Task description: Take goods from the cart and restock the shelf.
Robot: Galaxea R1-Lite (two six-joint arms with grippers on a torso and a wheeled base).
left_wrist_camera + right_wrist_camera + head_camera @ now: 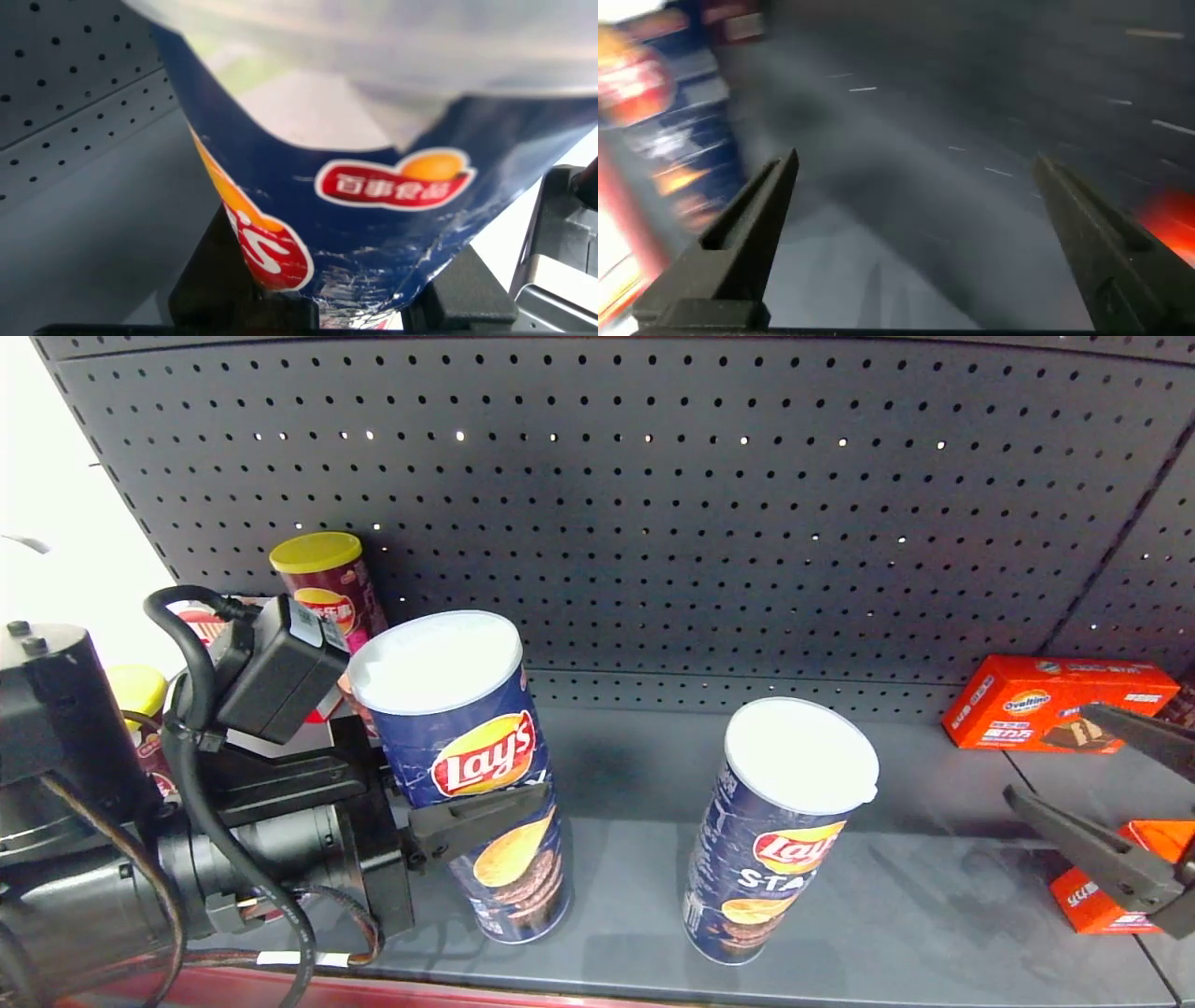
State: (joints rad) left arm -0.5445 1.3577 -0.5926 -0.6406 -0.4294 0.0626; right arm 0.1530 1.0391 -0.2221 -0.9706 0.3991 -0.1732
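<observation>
Left gripper [481, 807] was clenched on a tall blue cardboard chip can with a white plastic lid [467, 756], one dark finger across the front of the can about mid-height. The can leaned a bit, lid toward me, its base low by the front edge of the grey metal shelf [934, 915]. I couldn't tell if the base touched the shelf. In the left wrist view the same can [374, 215] sat right up against the lens, with black gripper parts under it.

A second blue chip can with a white lid [775, 840] stood free on the shelf at 3 o'clock of the held one, apart from it and also near the front.

Right gripper [1050, 756] was released, jaws spread wide with nothing between them, hanging over the shelf at 3 o'clock of the second can. The right wrist view showed both fingers [747, 243] apart over bare shelf.

A maroon round can with a yellow lid [322, 583] stood at 11 o'clock of the held can, by the dark perforated back panel [653, 504]. A flat orange-red carton [1055, 705] lay at 2 o'clock of the second can, against the panel. A smaller orange box [1083, 905] lay at 4 o'clock, partly behind the right gripper.
</observation>
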